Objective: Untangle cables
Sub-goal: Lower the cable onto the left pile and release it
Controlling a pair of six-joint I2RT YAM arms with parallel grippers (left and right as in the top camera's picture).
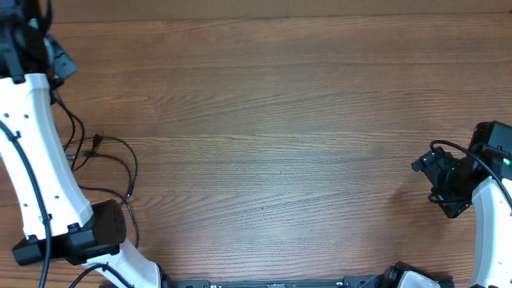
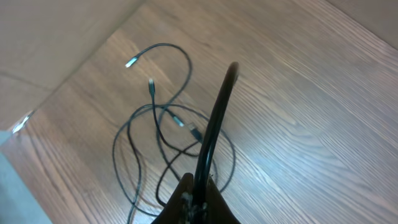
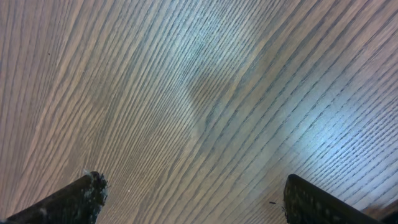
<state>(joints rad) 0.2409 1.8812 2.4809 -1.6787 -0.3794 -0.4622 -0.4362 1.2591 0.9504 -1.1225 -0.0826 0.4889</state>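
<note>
1. Cables: loose tangle, left edge of table.
2. Left gripper: closed tight, apparently pinching one strand.
3. Right gripper: wide apart, empty, right edge.
4. Step: likely separating a strand; next, draw it clear of the loops.

Probably a robotics lab: a wood-grain table with a white left arm and right arm standing at its near edge.

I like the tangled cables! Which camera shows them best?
The left wrist view: the cables lie spread, loops and silver tips clear. Overhead catches only a few strands beside the left arm. Right wrist shows none.
</note>
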